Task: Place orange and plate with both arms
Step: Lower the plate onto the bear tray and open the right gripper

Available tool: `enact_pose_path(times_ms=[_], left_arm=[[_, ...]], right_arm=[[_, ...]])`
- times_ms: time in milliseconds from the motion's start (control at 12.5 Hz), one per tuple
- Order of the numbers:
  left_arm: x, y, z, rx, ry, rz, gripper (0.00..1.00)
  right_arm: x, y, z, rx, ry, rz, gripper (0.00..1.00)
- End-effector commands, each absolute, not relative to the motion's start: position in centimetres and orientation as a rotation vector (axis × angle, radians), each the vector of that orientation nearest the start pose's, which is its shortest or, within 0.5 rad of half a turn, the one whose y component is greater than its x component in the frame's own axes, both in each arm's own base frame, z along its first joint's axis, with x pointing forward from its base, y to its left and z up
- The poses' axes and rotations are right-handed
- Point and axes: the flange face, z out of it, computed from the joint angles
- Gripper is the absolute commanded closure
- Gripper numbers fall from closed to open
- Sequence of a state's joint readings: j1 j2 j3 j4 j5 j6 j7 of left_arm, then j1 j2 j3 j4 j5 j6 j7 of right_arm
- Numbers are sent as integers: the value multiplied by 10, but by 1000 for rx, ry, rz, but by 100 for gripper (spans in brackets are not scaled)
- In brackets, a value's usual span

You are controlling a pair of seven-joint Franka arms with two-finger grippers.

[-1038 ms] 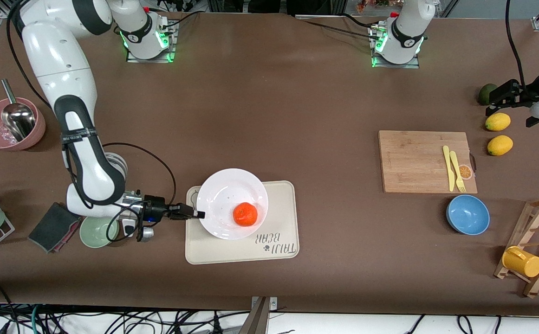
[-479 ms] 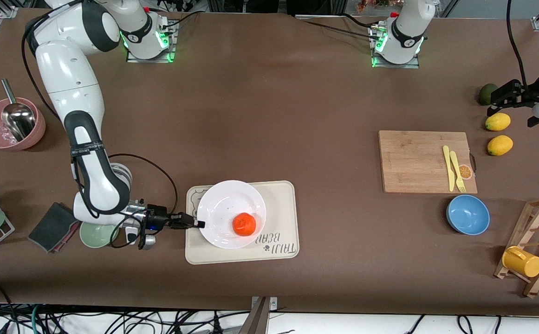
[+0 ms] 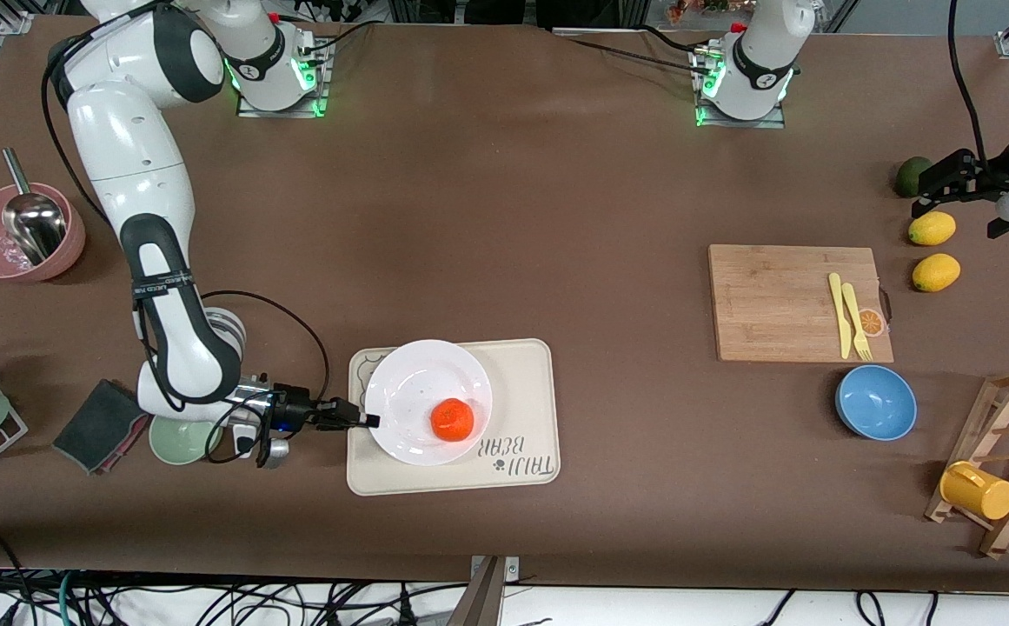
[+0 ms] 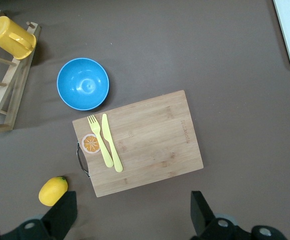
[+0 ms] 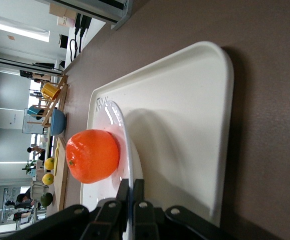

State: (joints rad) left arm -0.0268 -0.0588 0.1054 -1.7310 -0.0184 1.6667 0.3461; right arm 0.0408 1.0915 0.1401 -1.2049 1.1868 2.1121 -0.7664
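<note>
**A:** What's sitting around your plate right now?

**B:** You're resting it on the cream bear-printed tray, with the orange lying in it toward the side nearer the front camera. Your right gripper is pinching the plate's rim, fingers clamped together on it. A pale green bowl and a dark sponge are lying beside that wrist, crowding it.

**A:** And your other arm?

**B:** Your left gripper is waiting, fingers spread apart, over the lemons and the avocado. The cutting board is well apart from the tray.

**A:** Anything changing?

**B:** You've been lowering the plate onto the tray; it's sitting closer to the front camera than a second ago.
</note>
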Motion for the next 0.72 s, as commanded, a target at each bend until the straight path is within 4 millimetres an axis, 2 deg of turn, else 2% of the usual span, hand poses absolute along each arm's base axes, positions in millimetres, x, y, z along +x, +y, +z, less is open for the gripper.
enact_pose_path(times_ms=[0, 80, 160, 319, 479, 639], left_arm=[[540, 43, 590, -3127, 433, -5, 0], [540, 43, 590, -3127, 433, -5, 0], [540, 43, 589, -3127, 433, -2, 0], [540, 43, 589, -3127, 433, 0, 0], [540, 43, 589, -3127, 433, 0, 0], [540, 43, 589, -3127, 433, 0, 0]], right_arm=[[741, 144, 122, -2050, -111, -201, 80], [742, 141, 121, -2051, -109, -201, 59], [744, 133, 123, -2051, -99, -212, 48], [747, 127, 131, -2053, -104, -214, 0], [748, 127, 134, -2081, -134, -205, 0], [751, 124, 149, -2134, -191, -176, 0]])
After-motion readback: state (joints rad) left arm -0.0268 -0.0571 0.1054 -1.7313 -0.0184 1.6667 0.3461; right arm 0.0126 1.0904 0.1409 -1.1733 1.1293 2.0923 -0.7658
